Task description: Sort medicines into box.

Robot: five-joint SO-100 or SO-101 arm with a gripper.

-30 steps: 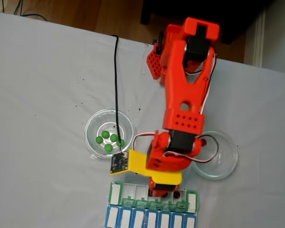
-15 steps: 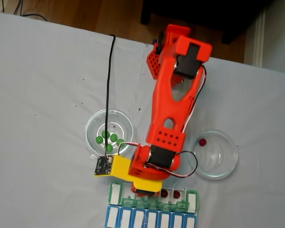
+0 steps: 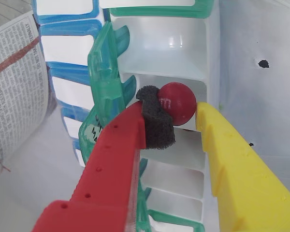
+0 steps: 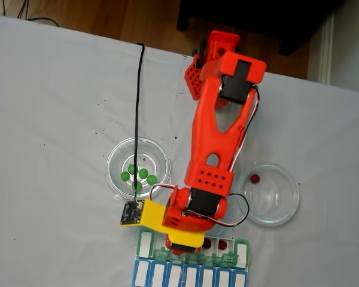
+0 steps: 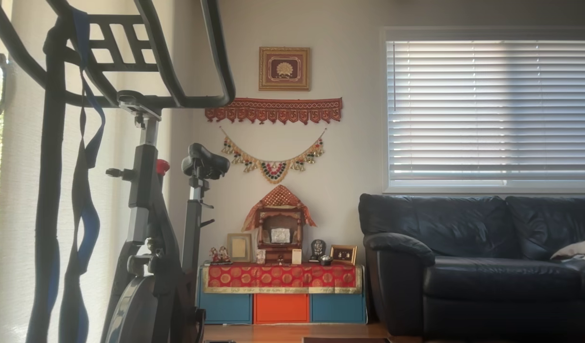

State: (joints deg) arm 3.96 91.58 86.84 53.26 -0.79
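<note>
Since half a second ago the arm has barely shifted, its yellow wrist block edging a touch further over the green row, while a second ago it sat more toward the right-hand glass dish in the fixed view. In the wrist view a dark red ball [image 3: 178, 102] sits pinched at the tip of the gripper [image 3: 176, 121], pressed between the black foam pad [image 3: 157, 123] on the red finger [image 3: 111, 164] and the inner face of the yellow finger [image 3: 232, 169], so the jaws are closed on it and it hangs just above an open compartment of the box [image 3: 183, 58]. The ball looks light, hard and glossy, so it would likely roll or squirt out if squeezed off-centre; holding it across its widest part, foam side bearing on it, seems the safest grip. Just behind the red finger stand the raised green lids [image 3: 104, 72], and beyond them the blue row [image 3: 67, 48]. In the fixed view two red balls [image 4: 214, 244] already lie in compartments just beside the gripper, one more [image 4: 255, 178] waits in the right dish [image 4: 290, 206], and the green balls [image 4: 139, 174] rest in the left dish [image 4: 116, 158].
</note>
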